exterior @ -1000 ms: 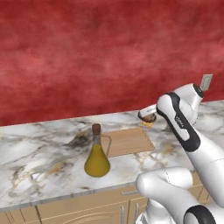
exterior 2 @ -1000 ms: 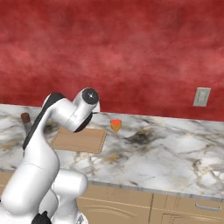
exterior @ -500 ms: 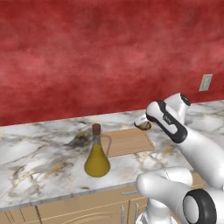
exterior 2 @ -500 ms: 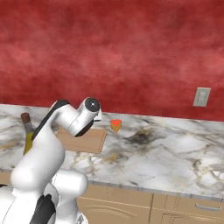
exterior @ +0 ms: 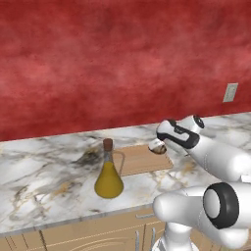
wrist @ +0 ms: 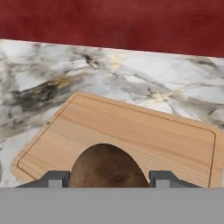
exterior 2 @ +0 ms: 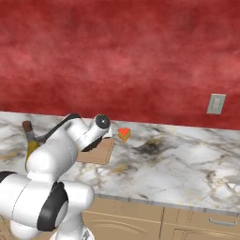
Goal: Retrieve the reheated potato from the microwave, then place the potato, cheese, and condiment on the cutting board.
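A white and grey marble counter runs along the wall. A flat wooden cutting board lies on it. A bottle stands just beside the board. A cheese wedge sits near it.

No readable text, labels, brands, numbers or signs on anything shown

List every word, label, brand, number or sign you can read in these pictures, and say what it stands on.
None can be read. The bottle, cutting board, cheese, potato and wall outlet carry no lettering.
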### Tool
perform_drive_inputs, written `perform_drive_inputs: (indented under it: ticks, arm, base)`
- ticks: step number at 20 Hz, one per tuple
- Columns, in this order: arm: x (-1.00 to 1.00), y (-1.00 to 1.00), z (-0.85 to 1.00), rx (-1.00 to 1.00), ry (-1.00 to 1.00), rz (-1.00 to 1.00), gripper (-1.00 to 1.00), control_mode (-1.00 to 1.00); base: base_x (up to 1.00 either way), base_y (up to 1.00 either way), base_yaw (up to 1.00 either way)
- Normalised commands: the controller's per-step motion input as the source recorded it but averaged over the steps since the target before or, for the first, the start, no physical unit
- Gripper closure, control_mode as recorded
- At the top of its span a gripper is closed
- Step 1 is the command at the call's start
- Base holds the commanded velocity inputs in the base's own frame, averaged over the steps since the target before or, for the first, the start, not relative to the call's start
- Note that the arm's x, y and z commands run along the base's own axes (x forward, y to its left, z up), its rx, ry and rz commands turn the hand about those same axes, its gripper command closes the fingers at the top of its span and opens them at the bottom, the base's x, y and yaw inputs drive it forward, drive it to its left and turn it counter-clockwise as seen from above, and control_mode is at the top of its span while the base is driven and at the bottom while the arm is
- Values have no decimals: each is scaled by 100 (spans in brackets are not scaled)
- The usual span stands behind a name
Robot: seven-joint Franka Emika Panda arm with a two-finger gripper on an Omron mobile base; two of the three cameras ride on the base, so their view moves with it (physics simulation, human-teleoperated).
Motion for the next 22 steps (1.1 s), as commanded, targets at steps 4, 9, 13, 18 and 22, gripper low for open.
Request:
perform_drive_inputs:
  ticks: [4,9,13,18,22]
  arm:
    - [32,-15,-42,-1,1,0,100,-100]
    - [36,-9,-37,0,5,0,100,-100]
    - [37,-2,-33,0,5,0,100,-100]
    - [31,-6,-35,0,3,0,100,-100]
    - [29,-10,-31,0,0,0,100,-100]
  base:
    - [0,0,0]
    - [0,0,0]
    - [0,0,0]
    - [0,0,0]
    - [0,0,0]
